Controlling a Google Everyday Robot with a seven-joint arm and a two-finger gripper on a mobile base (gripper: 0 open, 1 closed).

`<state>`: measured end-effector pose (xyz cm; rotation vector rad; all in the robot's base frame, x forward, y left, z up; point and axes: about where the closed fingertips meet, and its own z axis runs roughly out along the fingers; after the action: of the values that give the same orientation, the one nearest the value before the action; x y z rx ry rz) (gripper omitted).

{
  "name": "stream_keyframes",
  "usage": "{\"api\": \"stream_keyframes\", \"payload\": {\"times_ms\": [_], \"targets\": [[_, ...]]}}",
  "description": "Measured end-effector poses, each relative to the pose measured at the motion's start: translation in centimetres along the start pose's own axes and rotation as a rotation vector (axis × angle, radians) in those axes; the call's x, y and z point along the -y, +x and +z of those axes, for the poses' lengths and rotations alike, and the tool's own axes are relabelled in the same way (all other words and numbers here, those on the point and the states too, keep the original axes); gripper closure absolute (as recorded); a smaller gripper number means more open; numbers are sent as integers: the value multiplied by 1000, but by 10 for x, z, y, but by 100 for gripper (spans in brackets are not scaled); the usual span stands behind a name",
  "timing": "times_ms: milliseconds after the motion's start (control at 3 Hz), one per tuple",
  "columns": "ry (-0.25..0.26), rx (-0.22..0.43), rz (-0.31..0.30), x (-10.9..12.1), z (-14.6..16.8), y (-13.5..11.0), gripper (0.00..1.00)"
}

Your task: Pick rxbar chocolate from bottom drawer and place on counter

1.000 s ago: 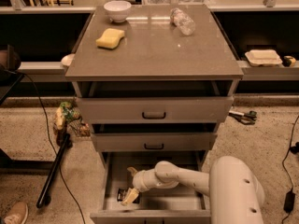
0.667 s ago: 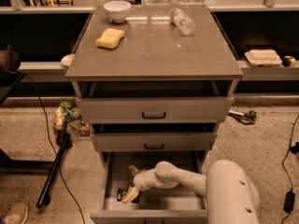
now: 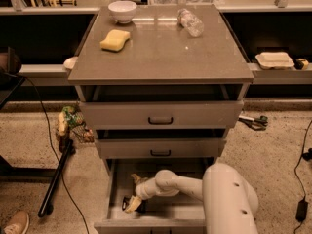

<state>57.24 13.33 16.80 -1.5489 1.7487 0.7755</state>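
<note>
The bottom drawer (image 3: 113, 194) is pulled out, grey inside. My gripper (image 3: 133, 192) reaches down into its left part from the white arm (image 3: 180, 185). Its two pale fingers stand apart, so it is open. One fingertip (image 3: 131, 204) is above a small dark flat thing, the rxbar chocolate (image 3: 138, 206), which lies on the drawer floor and is partly hidden by that finger. The counter (image 3: 161, 52) is the glossy grey-brown top of the cabinet, well above the gripper.
On the counter lie a yellow sponge (image 3: 115, 39), a white bowl (image 3: 122, 10) and a clear plastic bottle (image 3: 190, 22). The two upper drawers (image 3: 161, 115) stick out slightly above the gripper. A black pole (image 3: 56, 178) and cables lie on the floor at left.
The arm's forearm has shifted slightly to the left inside the drawer. The gripper stays at nearly the same spot by the dark bar.
</note>
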Motion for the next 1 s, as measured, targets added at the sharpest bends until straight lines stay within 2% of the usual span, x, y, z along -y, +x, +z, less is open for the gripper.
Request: {"api": "stream_keyframes", "payload": {"times_ms": [667, 1000], "targets": [[-1, -108, -44, -13, 38, 23, 0], [7, -146, -50, -16, 44, 37, 0]]}}
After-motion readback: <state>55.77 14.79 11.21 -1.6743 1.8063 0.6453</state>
